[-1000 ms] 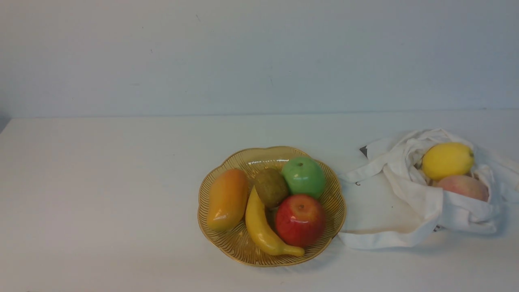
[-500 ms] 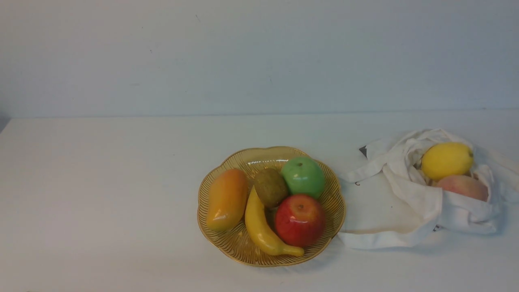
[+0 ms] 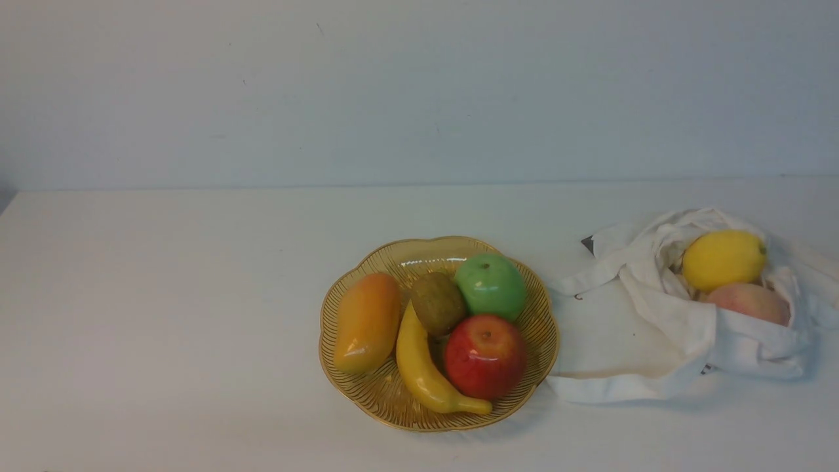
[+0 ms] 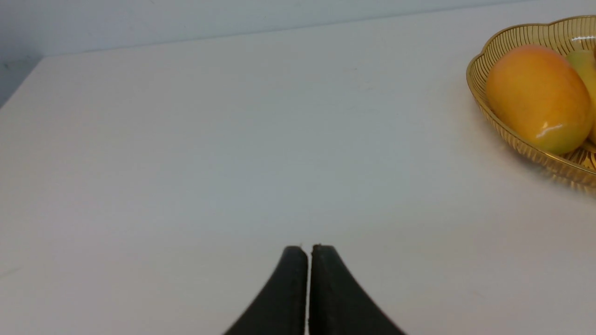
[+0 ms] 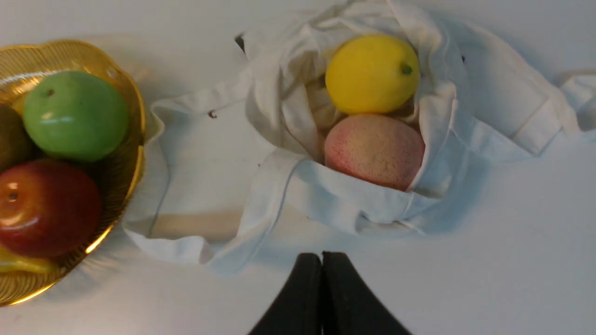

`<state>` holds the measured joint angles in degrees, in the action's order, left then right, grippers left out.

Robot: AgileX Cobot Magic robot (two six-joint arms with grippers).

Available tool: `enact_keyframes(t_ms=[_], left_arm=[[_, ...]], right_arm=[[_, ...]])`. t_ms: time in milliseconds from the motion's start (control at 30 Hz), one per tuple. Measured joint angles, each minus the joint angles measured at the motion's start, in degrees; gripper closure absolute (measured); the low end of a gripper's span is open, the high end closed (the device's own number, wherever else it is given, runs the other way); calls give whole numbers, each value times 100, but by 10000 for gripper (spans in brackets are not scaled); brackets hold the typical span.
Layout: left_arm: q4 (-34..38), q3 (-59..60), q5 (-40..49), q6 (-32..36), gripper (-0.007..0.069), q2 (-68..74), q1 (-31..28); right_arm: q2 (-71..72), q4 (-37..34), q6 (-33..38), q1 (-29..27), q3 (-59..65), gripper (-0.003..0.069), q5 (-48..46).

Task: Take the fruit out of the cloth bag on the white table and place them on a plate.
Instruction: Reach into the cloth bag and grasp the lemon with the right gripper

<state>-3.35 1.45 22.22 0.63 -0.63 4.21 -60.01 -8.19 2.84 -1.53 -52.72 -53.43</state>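
The bright yellow oval lemon (image 3: pixel 723 260) lies in the open mouth of the white soft cloth bag (image 3: pixel 629 334), to my right on the plain white counter (image 3: pixel 164 314). Its long axis runs across, dark tip pointing right. The round pale pink-orange peach (image 3: pixel 748 303) touches its near side; a fabric fold hides the peach's lower part in the front view, less so from the right wrist. Just left of the bag, the golden-amber ribbed glassy plate (image 3: pixel 380 393) holds an orange mango (image 3: pixel 367 321), brown kiwi (image 3: pixel 438 303), green apple (image 3: pixel 491 286), glossy red apple (image 3: pixel 485 356) and curved yellow banana (image 3: pixel 423 373). Only the wrist views show my left gripper (image 4: pixel 309 248) and right gripper (image 5: pixel 321 255), both clenched and empty
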Motion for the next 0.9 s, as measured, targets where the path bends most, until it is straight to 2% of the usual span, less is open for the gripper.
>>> enact_keyframes(t_ms=[300, 467, 567, 667, 833, 900], left_arm=[[0, 0, 0, 0, 632, 0, 0], [0, 0, 0, 0, 632, 0, 0], [0, 0, 0, 0, 632, 0, 0], [0, 0, 0, 0, 632, 0, 0], [0, 0, 0, 0, 632, 0, 0], [0, 0, 0, 0, 632, 0, 0]], right_arm=[[-2100, -1072, 751, -821, -1474, 661, -429], [-3144, -1279, 1063, -894, -2077, 586, -429], [-3566, -1305, 1096, -894, -2271, 503, -327], [-3889, -1305, 1106, -894, -2385, 376, -158], [-4412, -1291, 1106, -894, -2412, 113, 263], [-4567, -1325, 1106, -894, -2412, 52, 400]])
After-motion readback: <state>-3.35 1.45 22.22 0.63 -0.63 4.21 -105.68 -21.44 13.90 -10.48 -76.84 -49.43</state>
